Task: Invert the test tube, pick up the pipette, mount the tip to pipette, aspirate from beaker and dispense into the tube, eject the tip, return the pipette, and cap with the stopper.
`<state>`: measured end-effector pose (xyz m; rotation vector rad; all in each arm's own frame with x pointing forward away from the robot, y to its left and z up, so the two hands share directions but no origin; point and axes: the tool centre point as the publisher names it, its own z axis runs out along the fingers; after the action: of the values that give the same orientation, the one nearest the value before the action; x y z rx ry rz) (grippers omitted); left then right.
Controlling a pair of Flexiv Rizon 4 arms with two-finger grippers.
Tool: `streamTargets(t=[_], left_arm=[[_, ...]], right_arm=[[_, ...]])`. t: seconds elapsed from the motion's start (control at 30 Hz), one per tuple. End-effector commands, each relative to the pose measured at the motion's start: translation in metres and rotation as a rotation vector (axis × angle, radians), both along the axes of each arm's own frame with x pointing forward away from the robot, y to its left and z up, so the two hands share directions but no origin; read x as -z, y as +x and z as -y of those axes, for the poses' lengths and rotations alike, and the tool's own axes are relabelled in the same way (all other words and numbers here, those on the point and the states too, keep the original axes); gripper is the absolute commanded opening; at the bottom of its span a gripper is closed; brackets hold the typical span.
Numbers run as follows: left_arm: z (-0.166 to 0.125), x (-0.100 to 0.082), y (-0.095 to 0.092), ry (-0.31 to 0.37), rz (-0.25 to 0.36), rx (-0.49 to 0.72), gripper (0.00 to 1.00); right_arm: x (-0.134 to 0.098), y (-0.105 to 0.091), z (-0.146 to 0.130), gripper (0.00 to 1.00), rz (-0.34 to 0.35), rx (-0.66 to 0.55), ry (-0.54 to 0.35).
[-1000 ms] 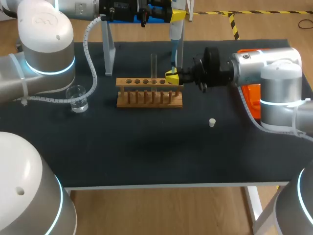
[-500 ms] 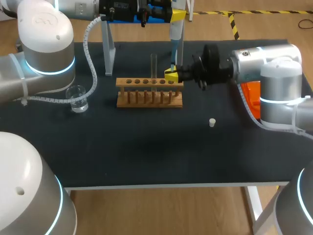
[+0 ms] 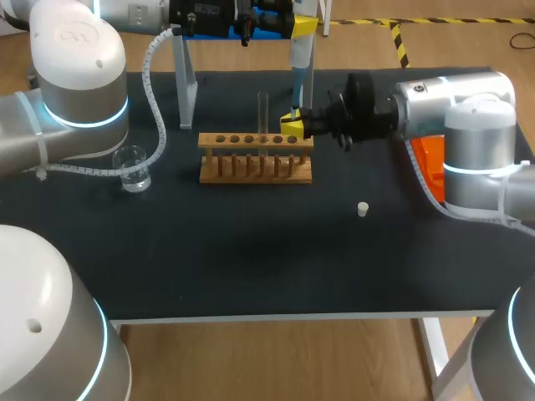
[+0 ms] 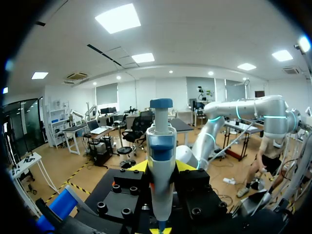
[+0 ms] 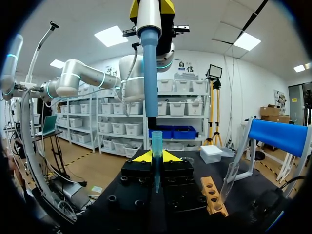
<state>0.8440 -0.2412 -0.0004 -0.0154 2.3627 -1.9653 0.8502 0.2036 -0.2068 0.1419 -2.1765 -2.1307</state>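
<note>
Surface (image 3: 251, 251): dark covering, flat, running to a pale front edge.

Wooden rack (image 3: 242, 177): stands upright toward the rear middle of the surface, its long side parallel to the front edge. Its top bar has one row of round holes. The right wrist view shows the top of this bar.

Pale metal stand (image 3: 184, 83): at the rear of the surface, behind the rack.

Orange item (image 3: 433, 159): near the right edge, well apart from the rack, largely hidden; type cannot be determined.
</note>
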Motion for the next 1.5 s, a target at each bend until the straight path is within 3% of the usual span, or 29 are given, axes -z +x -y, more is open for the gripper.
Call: streamTargets(t=[0.03,1.5], left_arm=[[-0.0004,-0.0002,-0.0005,-0.001,0.0,-0.001,0.0],[-0.0004,-0.0002,-0.0005,-0.001,0.0,-0.001,0.0]], right_arm=[[-0.0006,0.0003,0.0002,0.0,-0.001,-0.005,-0.004],[-0.008,-0.0049,0.006,0.0,0.014,-0.001,0.016]])
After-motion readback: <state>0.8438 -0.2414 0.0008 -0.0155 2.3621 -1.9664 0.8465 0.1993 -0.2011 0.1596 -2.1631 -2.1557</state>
